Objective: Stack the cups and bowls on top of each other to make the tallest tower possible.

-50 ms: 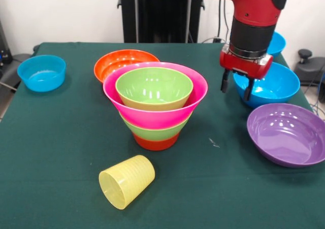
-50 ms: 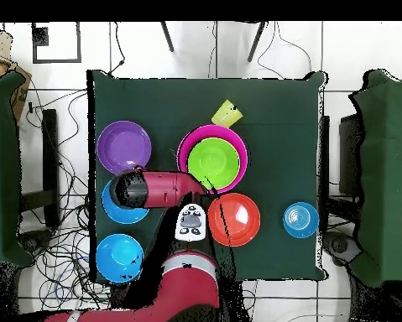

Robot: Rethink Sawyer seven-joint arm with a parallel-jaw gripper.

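The tower (image 1: 155,107) stands mid-table: a small orange base, a lime green bowl, a big flaring pink bowl (image 2: 187,151) and a lime green bowl (image 1: 154,85) nested on top. The pale-yellow cup (image 1: 127,181) lies on its side in front of the tower; in the overhead view the cup (image 2: 227,112) is beyond it. My gripper (image 1: 235,94) hangs open and empty over the left rim of a blue bowl (image 1: 271,84). A purple bowl (image 1: 289,134) sits just in front of that one. In the overhead view the arm's wrist hides the gripper.
A loose orange bowl (image 1: 122,61) sits right behind the tower. A small blue bowl (image 1: 42,72) stands far left, and another blue bowl (image 1: 277,42) at the back right. Green cloth covers the table (image 1: 61,153).
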